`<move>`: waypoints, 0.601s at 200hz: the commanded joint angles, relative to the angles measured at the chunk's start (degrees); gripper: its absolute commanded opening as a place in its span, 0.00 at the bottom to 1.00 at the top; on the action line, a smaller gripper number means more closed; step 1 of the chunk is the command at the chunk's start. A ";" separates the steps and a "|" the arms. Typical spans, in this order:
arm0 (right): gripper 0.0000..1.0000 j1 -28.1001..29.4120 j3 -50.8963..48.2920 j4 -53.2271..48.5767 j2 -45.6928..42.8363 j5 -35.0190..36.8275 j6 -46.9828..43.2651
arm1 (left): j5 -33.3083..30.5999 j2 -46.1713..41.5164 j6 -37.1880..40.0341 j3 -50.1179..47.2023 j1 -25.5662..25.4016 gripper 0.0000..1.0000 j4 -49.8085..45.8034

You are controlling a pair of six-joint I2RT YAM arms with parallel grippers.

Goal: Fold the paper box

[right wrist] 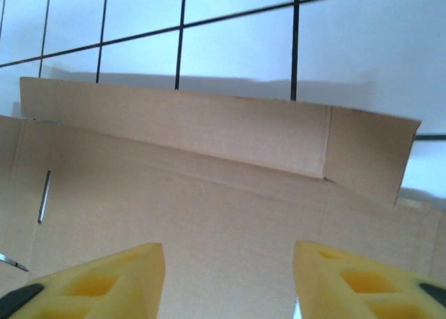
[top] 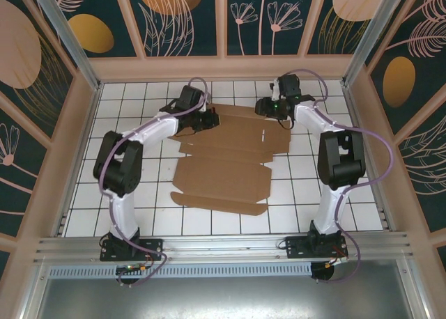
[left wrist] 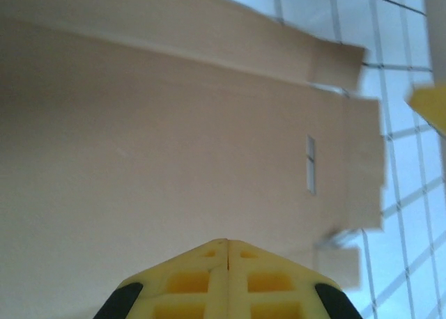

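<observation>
Jaws first, from the left: shut tip to tip on the left gripper [left wrist: 228, 244], with nothing caught between, poised over the far left part of the paper box [top: 226, 169]. Not pressing on the cardboard but hanging clear above it. Further right: jaws of the right gripper [right wrist: 228, 253] parted about halfway, holding nothing, bare cardboard showing in the gap, placed at the sheet's far right corner.

Lying unfolded on the white tiled table [top: 306, 187], between the two arms, as a die-cut sheet with flaps, creases and a narrow slot [left wrist: 311, 164]. Lifted only along the far edge: a long flap [right wrist: 181, 124] tilted up from its crease, a short end tab [right wrist: 369, 155] bent at its right end.

Judged as the step in hand: raising that far flap into a wall. To do it well:

- Pin the main panel just inside the crease with the closed left tips, to stop the sheet sliding on the tiles.
- Bring the open right jaws to the flap near the end tab and close on the edge only.
- Turn the flap about the crease rather than pulling.
- Keep both ends rising together to avoid a skewed fold.

As for containers: none formed yet, no walls locked, nothing lying in or on the sheet.
</observation>
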 commanded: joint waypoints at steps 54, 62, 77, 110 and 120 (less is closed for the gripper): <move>0.49 7.57 -5.43 -3.09 5.03 9.32 0.45 | -4.76 10.87 0.35 2.83 0.28 0.01 -4.98; 0.49 7.86 -5.58 -2.92 5.92 9.46 0.30 | -4.52 10.14 -0.28 0.44 0.25 0.01 -3.86; 0.48 8.28 -5.22 -3.08 7.66 9.92 0.11 | -3.90 8.97 -1.36 -3.16 0.33 0.01 -2.00; 0.47 8.68 -5.98 -1.86 9.55 9.50 -0.16 | -4.05 6.42 -2.17 -9.19 0.28 0.02 0.46; 0.47 8.68 -6.43 -1.46 9.60 8.91 -0.22 | -3.93 5.57 -2.26 -10.67 0.28 0.02 0.84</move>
